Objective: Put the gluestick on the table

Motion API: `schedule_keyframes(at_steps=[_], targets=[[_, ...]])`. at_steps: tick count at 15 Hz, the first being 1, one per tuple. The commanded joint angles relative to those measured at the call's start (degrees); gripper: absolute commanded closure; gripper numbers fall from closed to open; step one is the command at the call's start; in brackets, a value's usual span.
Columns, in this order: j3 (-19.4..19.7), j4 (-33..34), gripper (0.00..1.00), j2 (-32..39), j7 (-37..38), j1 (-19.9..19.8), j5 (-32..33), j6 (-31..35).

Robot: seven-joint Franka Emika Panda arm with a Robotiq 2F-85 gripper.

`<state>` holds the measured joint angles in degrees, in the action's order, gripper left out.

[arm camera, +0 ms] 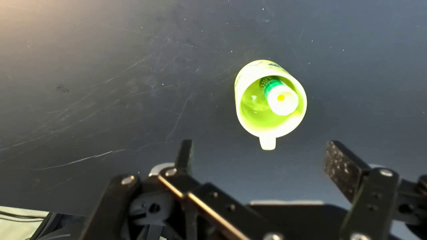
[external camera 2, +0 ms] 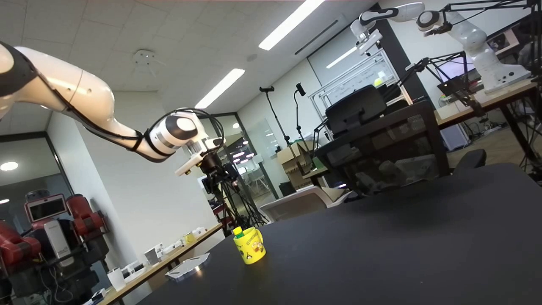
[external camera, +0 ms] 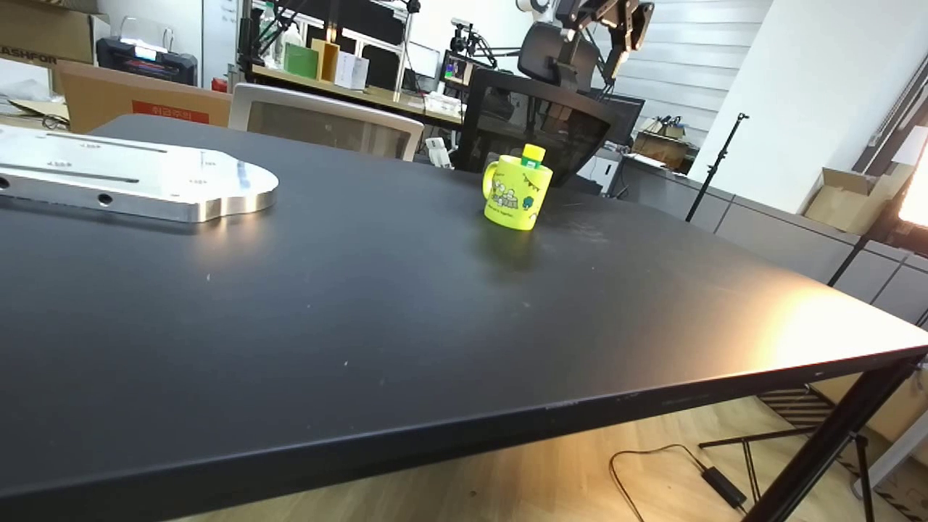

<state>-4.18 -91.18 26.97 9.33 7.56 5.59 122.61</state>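
The gluestick [external camera: 533, 154] has a yellow cap end and a green band. It stands tilted inside the yellow-green cup [external camera: 516, 199], its top poking above the rim. In an exterior view the gluestick [external camera 2: 238, 231] and the cup [external camera 2: 252, 249] show the same way. In the wrist view the gluestick [arm camera: 282, 99] leans against the inner wall of the cup [arm camera: 248, 73]; its lower part is hidden. The cup stands upright on the black table [external camera: 348, 312]. My gripper [arm camera: 259, 155] is open and empty, above the table. The cup's handle points toward the gap between the fingers.
A silver metal plate [external camera: 138, 177] lies on the table, away from the cup; it also shows in an exterior view [external camera 2: 188, 267]. A grey mesh chair [external camera: 326, 123] and a black chair [external camera 2: 389, 152] stand at the table's edges. A lamp glares at the right [external camera: 917, 196].
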Motion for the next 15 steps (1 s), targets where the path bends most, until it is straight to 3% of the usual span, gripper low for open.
schedule_keyframes(at_steps=[1, 15], targets=[[0.8, 3.73, 0.0, 5.19, 2.45, 1.37, -0.95, -1.0], [1.17, 4.09, 0.0, 11.97, 1.69, 4.31, -0.44, 4.1]])
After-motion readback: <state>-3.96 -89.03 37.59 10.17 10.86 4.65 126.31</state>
